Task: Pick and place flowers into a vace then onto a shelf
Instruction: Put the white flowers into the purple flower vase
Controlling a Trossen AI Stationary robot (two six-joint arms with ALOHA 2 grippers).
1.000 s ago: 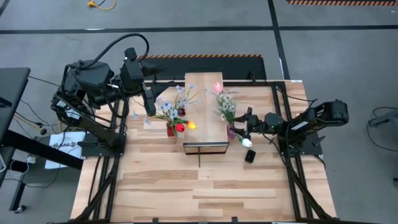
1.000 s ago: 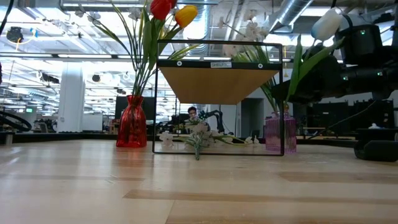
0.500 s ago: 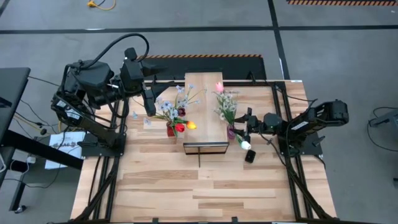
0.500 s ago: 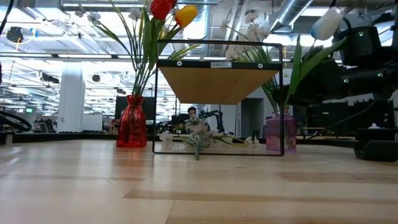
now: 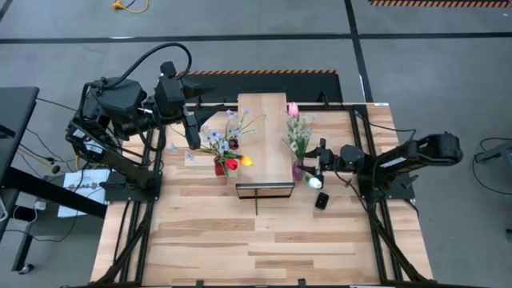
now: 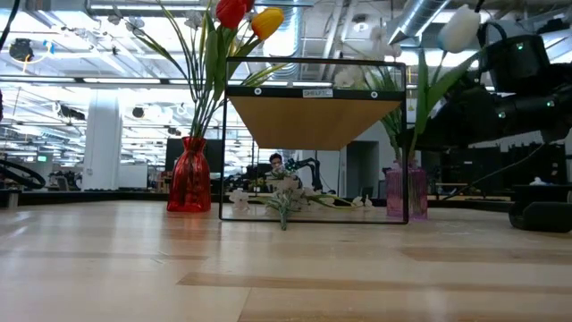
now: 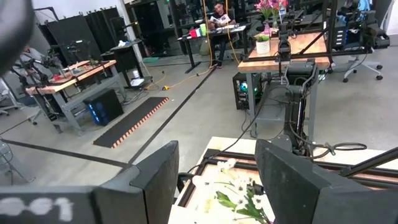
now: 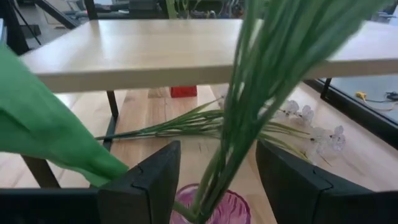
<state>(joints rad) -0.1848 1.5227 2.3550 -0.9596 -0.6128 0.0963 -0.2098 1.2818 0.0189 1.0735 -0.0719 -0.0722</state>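
Two vases stand on the slatted wooden tabletop (image 5: pixel 240 240), one on each side of the long light-wood shelf on its thin black frame (image 5: pixel 264 136), and neither is on the shelf yet. On the left, the left gripper (image 5: pixel 192 132) hangs over the far-left part of the table, just left of the red glass vase (image 5: pixel 220 167); its fingers stand apart with nothing between them. That vase holds red and yellow tulips with sprays of pale blossoms (image 6: pixel 241 13). A few more pale sprays lie flat on the table under the shelf (image 8: pixel 261 124).

On the right, the right gripper (image 5: pixel 318 164) sits low beside the translucent purple vase (image 6: pixel 404 190), its fingers spread either side of the vase with the green stems (image 8: pixel 249 106) rising between them. Whether the pads actually touch the glass cannot be told.

The step in hand appears to be taking hold of this vase. To do it well, the gripper should close squarely on the body below the rim, clear of the stems, then lift straight up so that the tall pink tulip (image 5: pixel 293 109) does not catch the shelf's edge.
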